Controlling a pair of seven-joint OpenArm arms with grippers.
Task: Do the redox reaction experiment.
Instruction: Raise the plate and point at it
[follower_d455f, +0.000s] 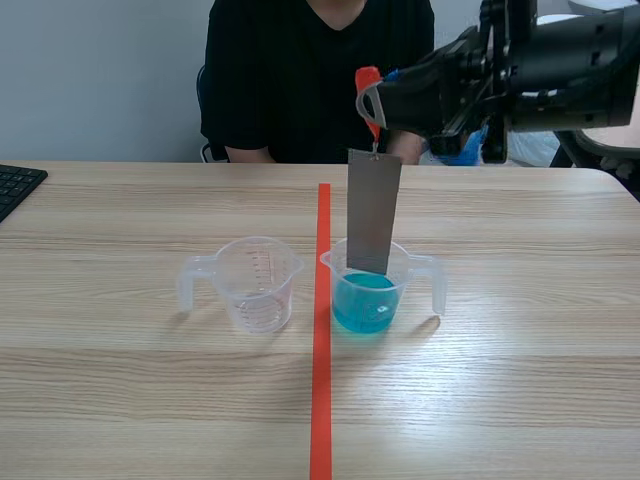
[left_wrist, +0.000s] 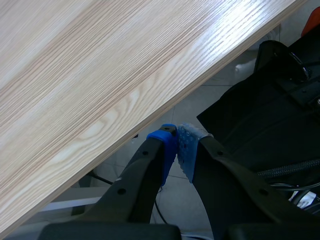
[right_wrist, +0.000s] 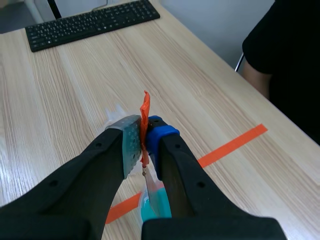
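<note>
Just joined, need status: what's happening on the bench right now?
The right gripper is shut on an orange tab from which a grey metal strip hangs, lower end inside the cup of blue liquid; whether it touches the liquid is unclear. An empty clear cup stands across the red tape line. The left gripper is shut on nothing, off the edge of the table. A person sits opposite.
</note>
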